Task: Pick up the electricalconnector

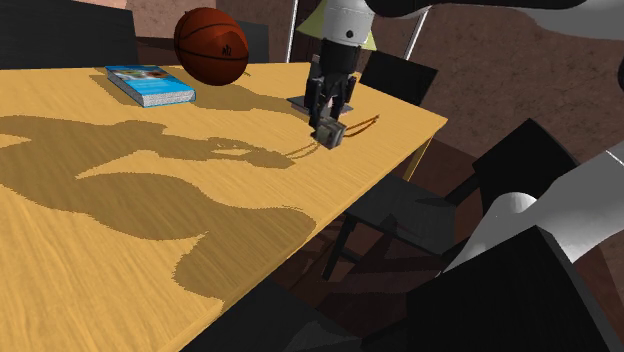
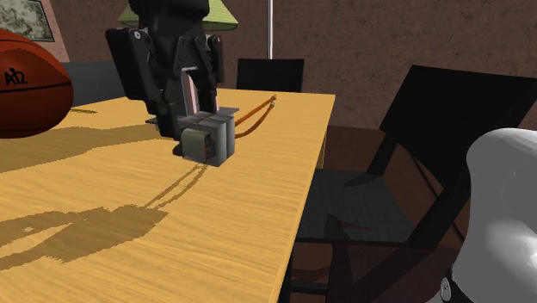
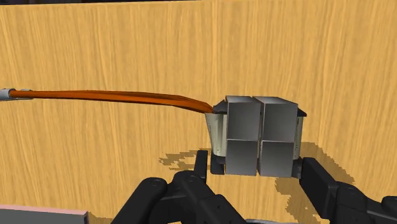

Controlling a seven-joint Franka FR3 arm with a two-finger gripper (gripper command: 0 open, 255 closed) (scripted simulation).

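Observation:
The electrical connector [image 1: 331, 131] is a small grey metal block with orange wires [image 2: 255, 116] sticking out from it above the wooden table [image 1: 120, 230]. My gripper [image 1: 328, 120] is shut on it near the table's far edge, by the corner. In the second exterior view the connector [image 2: 207, 139] hangs at the fingertips of the gripper [image 2: 200, 129], just above its shadow on the table. In the wrist view the fingers [image 3: 202, 163] clasp the block [image 3: 259, 135] from both sides, with the gripper [image 3: 256, 168] at its base; the wires [image 3: 114, 97] run off sideways.
A brown basketball [image 1: 211, 46] and a blue book [image 1: 150, 85] lie at the far side of the table. Black chairs [image 1: 400, 215] stand past the table's edge at the shoulder view's right. A lamp [image 2: 222, 12] stands behind the arm.

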